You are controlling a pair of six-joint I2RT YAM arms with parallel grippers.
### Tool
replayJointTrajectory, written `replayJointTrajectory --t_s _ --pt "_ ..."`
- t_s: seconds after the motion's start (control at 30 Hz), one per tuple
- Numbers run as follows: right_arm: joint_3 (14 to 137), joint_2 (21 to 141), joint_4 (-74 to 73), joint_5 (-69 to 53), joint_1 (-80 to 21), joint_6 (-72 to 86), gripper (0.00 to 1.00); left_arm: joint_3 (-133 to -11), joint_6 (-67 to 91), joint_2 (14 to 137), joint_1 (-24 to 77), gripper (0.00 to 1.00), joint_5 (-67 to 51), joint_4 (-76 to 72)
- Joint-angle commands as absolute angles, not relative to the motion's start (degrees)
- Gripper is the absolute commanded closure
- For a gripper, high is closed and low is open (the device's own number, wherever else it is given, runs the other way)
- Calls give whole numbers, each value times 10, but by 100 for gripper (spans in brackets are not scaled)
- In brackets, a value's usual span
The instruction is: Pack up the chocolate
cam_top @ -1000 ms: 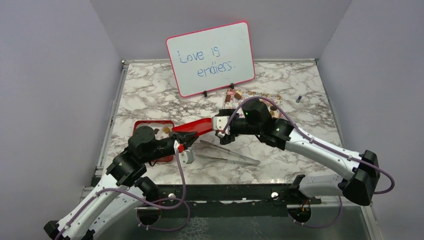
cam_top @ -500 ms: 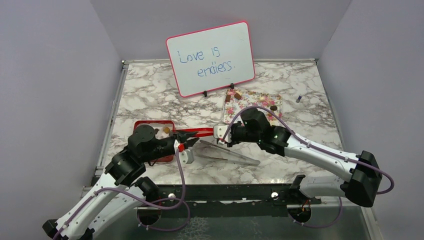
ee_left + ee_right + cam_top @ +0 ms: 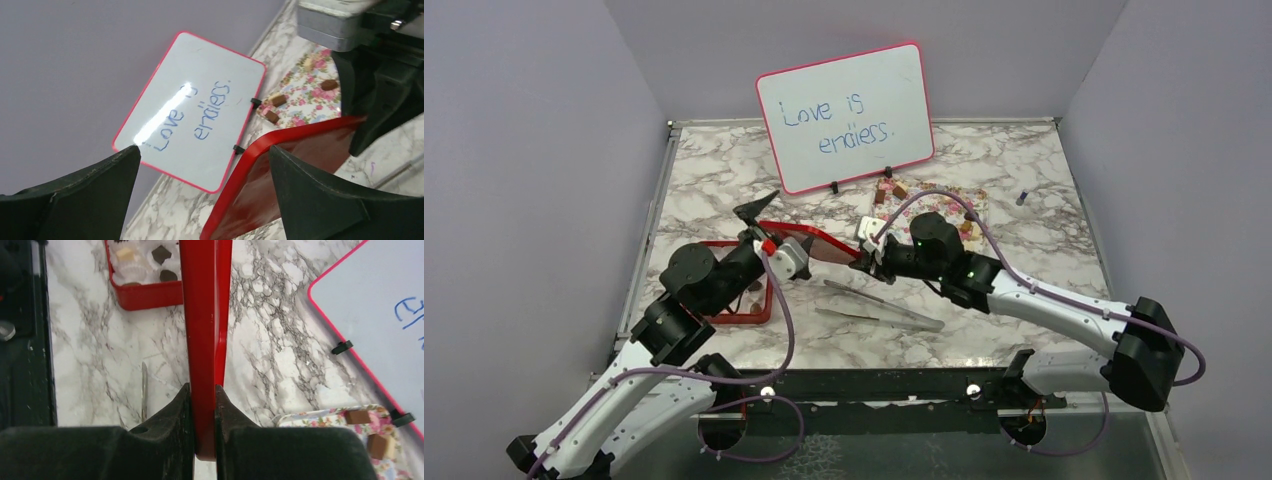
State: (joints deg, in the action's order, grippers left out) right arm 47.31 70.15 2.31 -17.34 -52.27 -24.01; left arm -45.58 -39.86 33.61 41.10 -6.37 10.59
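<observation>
The right gripper [image 3: 202, 387] has its jaws nearly closed, pinching the edge of a glossy red flat plastic lid [image 3: 205, 315] between the two black fingers. It holds the lid in the air above the white-and-grey marble table [image 3: 1024, 160]. The left gripper [image 3: 204, 152] stands with its jaws spread as wide as they go and has hold of nothing. The lid's far end sits just in front of the gap between its fingers.

Below the lid's far end sits a shallow red rectangular box [image 3: 145, 290], open on the table and partly hidden under the left arm in the top view. It holds white paper cups, several of them with chocolate pieces [image 3: 161, 252] inside: dark brown ones and one paler, cream-topped block.

More chocolate pieces lie loose on a flower-patterned tray [image 3: 939, 200] behind the right gripper, near the foot of a pink-framed whiteboard [image 3: 844, 115] with blue handwriting. Metal tongs [image 3: 884, 305] lie on the table between the two arms.
</observation>
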Motion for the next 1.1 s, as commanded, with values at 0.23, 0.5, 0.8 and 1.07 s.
replayJointTrajectory --t_s 0.23,0.5,0.8,1.07 --pt "543 781 178 -148 -524 204 99 -495 -225 425 409 1 286 -13" --pt "551 859 272 -136 -524 461 99 -659 -18 571 345 1 433 133" --pt "555 952 384 -130 -531 649 99 -670 143 613 166 8 311 146" --pt "599 1059 464 -139 -558 753 99 -820 353 759 101 5 546 352"
